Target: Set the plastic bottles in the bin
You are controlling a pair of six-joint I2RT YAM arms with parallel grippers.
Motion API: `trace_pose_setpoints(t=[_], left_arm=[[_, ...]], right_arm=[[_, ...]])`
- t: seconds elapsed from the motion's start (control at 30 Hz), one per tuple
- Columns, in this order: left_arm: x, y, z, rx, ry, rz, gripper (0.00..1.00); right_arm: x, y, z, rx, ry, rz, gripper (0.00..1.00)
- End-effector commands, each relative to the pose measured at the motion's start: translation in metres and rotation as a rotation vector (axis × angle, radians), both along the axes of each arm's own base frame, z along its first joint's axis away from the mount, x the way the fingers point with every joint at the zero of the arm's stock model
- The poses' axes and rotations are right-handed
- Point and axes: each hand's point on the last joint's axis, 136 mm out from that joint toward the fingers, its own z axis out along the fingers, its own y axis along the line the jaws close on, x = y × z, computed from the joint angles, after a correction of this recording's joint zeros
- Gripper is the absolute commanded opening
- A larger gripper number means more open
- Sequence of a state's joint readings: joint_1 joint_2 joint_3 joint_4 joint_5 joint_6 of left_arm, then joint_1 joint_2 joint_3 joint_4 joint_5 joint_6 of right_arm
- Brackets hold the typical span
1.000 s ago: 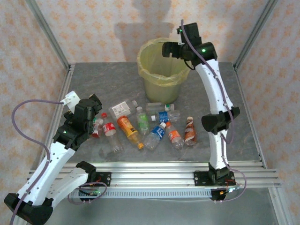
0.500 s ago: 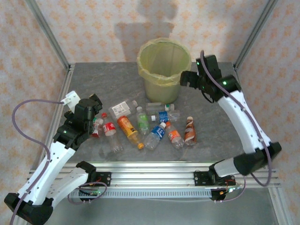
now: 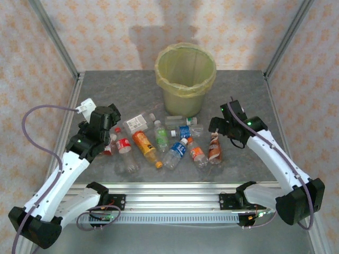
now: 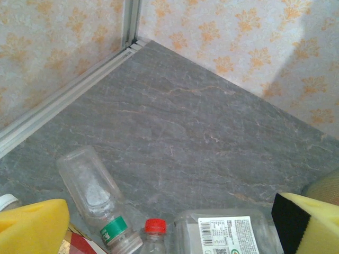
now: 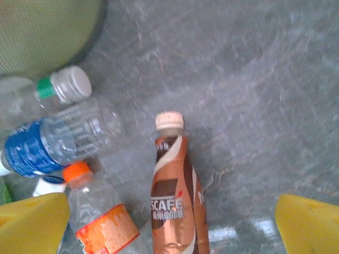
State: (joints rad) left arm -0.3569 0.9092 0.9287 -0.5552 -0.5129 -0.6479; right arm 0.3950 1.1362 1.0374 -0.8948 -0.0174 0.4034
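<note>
Below, grey marbled tabletop (image 3: 122, 90); patterned walls (image 3: 106, 32).

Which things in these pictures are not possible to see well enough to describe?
Bin, top external view: its bottom is hidden by its own near wall, so contents unknown.
Brown bottle, right wrist view: base cut off by the lower edge.
Red-capped bottle, left wrist view: body cut off by the lower edge.
Bottle labels, top external view: print too small to read.
</note>
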Motion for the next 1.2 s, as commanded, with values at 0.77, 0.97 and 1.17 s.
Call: trace_pose_setpoints(t=[0.77,0.97,1.17], left_arm=[[0.012,-0.004,0.003,-0.029,-0.001,0.014,1.00],[0.012,-0.003,0.000,-0.025,0.004,0.015,1.00],[0.012,-0.002,-0.001,-0.016,0.011,0.018,1.00]], right_arm=[[-0.036,0.014,-0.108,0.032,0.330,0.008,0.83],[-0.033,0.015,-0.121,0.023,0.348,0.012,0.77],[-0.030,0.014,-0.130,0.014,0.367,0.010,0.74]])
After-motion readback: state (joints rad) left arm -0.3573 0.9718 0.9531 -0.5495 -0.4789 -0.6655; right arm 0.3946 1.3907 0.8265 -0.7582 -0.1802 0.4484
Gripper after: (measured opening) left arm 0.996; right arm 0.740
